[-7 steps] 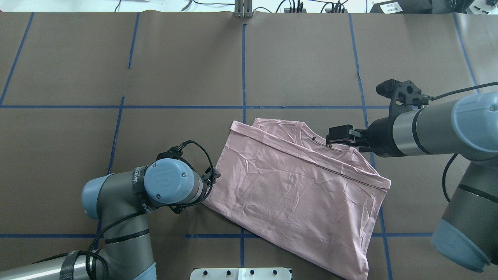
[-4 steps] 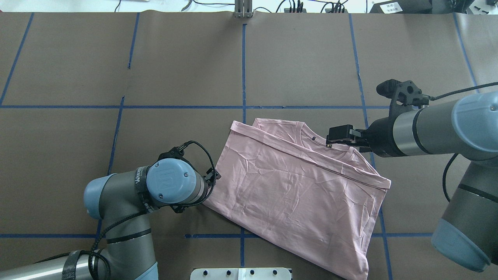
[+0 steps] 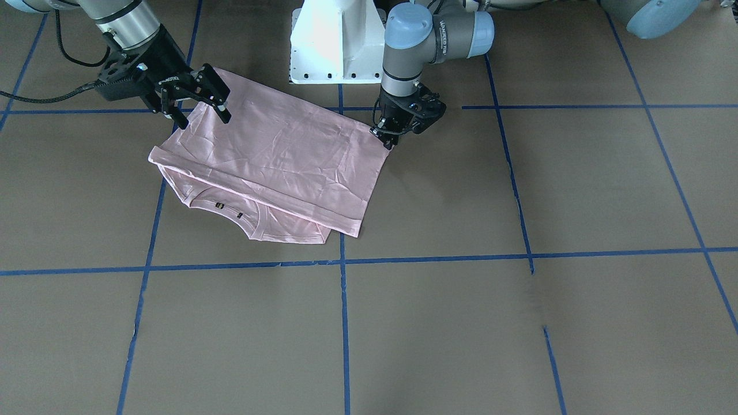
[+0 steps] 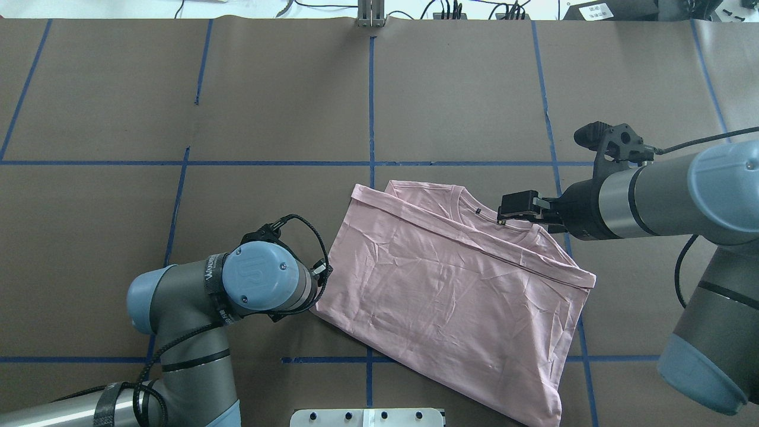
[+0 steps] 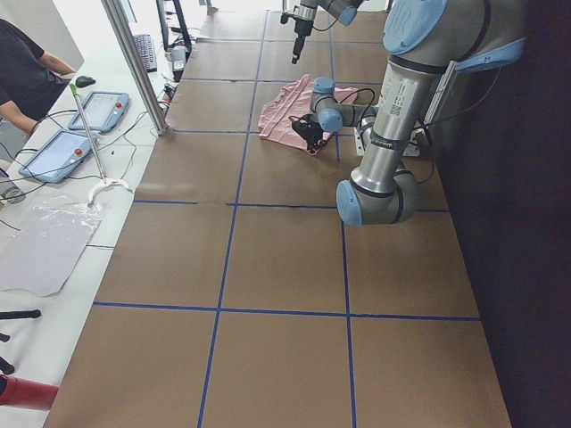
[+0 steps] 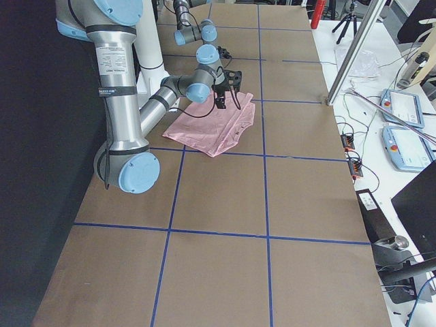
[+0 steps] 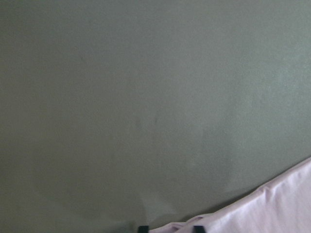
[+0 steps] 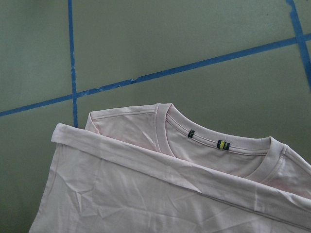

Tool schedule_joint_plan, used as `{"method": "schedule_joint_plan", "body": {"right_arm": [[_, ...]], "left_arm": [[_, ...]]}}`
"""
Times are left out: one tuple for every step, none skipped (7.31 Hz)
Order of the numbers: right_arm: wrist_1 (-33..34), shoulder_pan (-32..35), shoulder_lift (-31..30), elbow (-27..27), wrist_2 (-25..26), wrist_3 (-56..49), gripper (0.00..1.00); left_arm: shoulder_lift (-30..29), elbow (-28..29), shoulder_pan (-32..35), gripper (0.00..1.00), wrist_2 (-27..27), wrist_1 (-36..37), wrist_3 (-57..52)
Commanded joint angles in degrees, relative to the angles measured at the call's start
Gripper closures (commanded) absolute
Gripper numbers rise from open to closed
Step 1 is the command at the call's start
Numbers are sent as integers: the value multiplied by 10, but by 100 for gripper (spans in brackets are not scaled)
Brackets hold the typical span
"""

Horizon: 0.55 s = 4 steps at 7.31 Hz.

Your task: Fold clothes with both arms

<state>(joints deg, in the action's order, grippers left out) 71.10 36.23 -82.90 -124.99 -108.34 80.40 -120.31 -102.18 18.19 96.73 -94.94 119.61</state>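
Pink T-shirt (image 4: 450, 290) folded, flat on brown table (image 4: 267, 89), lower centre-right of overhead frame; collar (image 8: 218, 150) exposed beyond hem. Right gripper (image 3: 204, 118) over collar side, fingers spread. Left gripper (image 3: 385, 137) at shirt's left corner; grip cannot tell.

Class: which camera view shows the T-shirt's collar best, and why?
The right wrist view: the collar is close and sharp, with its ribbing and two small labels clear. The front-facing and overhead views show it small, partly under the fold. In the side views it is too distant. The left wrist view shows only a T-shirt edge.
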Motion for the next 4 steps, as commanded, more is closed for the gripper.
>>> {"method": "schedule_joint_plan", "body": {"right_arm": [[0,0,-1,1,1,0,0],[0,1,-2,0,1,-1,0],[0,1,-2,0,1,0,0],[0,1,-2,0,2,0,0]], "left_arm": [[-3,-5,1,100,4,2,-9],[-2,-8,10,100,3,2,-38],[1,-6,34,100,3,2,-60],[2,0,61,100,3,3,-87]]}}
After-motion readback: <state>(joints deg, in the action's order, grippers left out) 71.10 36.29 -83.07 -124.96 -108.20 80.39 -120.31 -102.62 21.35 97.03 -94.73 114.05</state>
